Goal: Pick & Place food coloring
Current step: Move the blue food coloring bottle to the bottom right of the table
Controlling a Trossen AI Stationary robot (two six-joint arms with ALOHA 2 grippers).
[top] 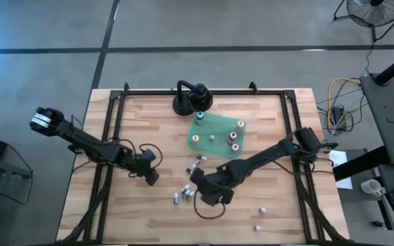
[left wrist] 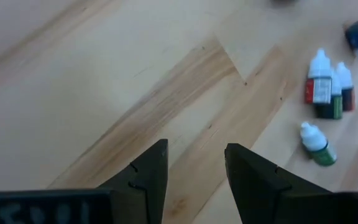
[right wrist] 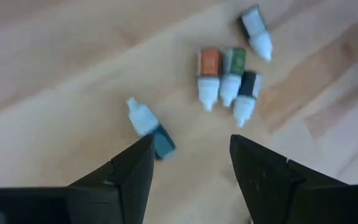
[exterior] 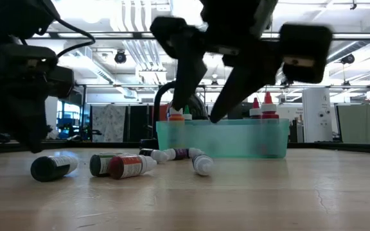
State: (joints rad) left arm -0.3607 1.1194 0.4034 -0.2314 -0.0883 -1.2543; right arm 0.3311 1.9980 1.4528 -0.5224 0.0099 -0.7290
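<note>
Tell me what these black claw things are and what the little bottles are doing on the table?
They are two robot arms at a wooden table. One picture looks down from above, one looks along the tabletop, and two come from cameras on the arms' wrists. The left gripper waits, open and empty, over bare wood. The right gripper hangs open and empty above the tiny food coloring bottles lying on their sides. More bottles stand upright on a green tray. A black stand sits behind it.

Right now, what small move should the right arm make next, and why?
Probably lower the right gripper onto the lone teal bottle. It lies flat on the wood just ahead of the open, empty fingers, apart from the three clustered bottles, so it looks easiest to grasp.
</note>
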